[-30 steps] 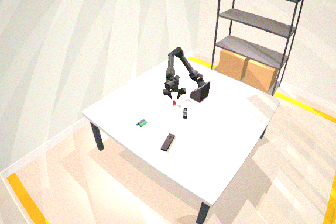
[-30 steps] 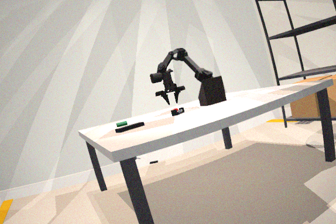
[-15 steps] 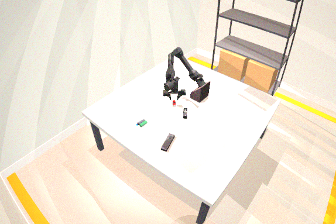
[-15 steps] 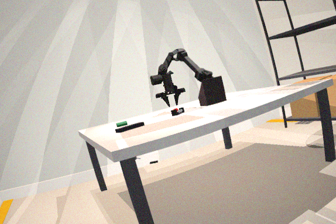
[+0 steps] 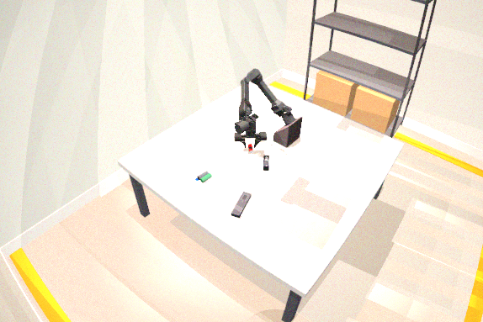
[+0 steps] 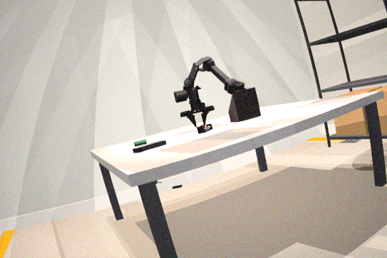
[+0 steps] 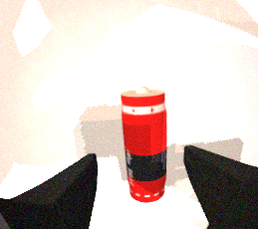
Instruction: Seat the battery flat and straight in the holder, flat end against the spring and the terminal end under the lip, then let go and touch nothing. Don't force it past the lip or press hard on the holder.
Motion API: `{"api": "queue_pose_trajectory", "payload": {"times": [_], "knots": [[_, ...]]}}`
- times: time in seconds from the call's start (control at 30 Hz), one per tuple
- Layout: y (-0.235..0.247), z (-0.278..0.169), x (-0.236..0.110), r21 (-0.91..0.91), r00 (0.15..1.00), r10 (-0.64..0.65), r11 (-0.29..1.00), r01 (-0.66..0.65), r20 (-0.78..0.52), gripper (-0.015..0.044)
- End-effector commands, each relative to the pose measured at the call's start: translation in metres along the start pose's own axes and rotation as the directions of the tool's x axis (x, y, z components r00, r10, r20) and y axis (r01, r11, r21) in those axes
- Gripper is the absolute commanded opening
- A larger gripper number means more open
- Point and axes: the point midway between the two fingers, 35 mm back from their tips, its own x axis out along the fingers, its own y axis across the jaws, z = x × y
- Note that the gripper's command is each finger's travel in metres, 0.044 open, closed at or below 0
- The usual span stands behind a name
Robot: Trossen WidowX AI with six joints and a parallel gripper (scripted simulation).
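— Looking down the wrist camera, I have the red battery (image 7: pixel 143 145) lying on the white table (image 5: pixel 320 238), lengthwise between my two dark fingers. It carries a black band and a white-ringed cap at the far end.

— Is the gripper (image 5: pixel 250 140) on it?

— No. The jaws stand partly open, one on each side of the battery with table showing in both gaps. I hold nothing.

— Where is the holder?

— From the top camera, a small dark holder (image 5: pixel 266 162) sits on the table just beside the battery, on the side away from the arm's base (image 5: pixel 290 133). I cannot tell its spring end from its lip end at this size.

— Anything else on the table?

— A green cylinder (image 5: pixel 204 176) with a blue tip and a flat grey remote-like bar (image 5: pixel 241 204), both well apart from the gripper. A shelf rack (image 5: pixel 313 19) stands behind the table with two cardboard boxes (image 5: pixel 355 101) at its foot.
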Motion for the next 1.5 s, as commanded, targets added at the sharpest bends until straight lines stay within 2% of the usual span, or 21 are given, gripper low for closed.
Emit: {"api": "queue_pose_trajectory", "payload": {"times": [0.0,0.17,0.3,0.57,0.77,1.03,1.2,1.27,1.47], "knots": [[-0.003,0.002,0.01,-0.011,1.0,-0.006,1.0,0.006,0.009,0.0242],[-0.003,0.002,0.016,-0.011,1.0,-0.005,1.0,0.005,0.01,0.0242],[-0.003,0.002,0.016,-0.011,1.0,-0.005,1.0,0.005,0.01,0.0137],[-0.003,0.002,0.016,-0.011,1.0,-0.005,1.0,0.005,0.01,0.0083],[-0.003,0.001,0.013,-0.014,1.0,-0.006,1.0,0.006,0.008,0.008],[-0.003,0.001,-0.029,-0.012,1.0,-0.007,1.0,0.007,0.008,0.008],[-0.003,0.001,-0.035,-0.011,1.0,-0.006,1.0,0.007,0.008,0.008],[-0.003,-0.001,-0.035,-0.051,1.0,-0.007,0.999,0.007,0.007,0.008],[-0.007,-0.018,-0.039,-0.389,1.0,-0.011,0.921,0.01,0.001,0.008]]}}
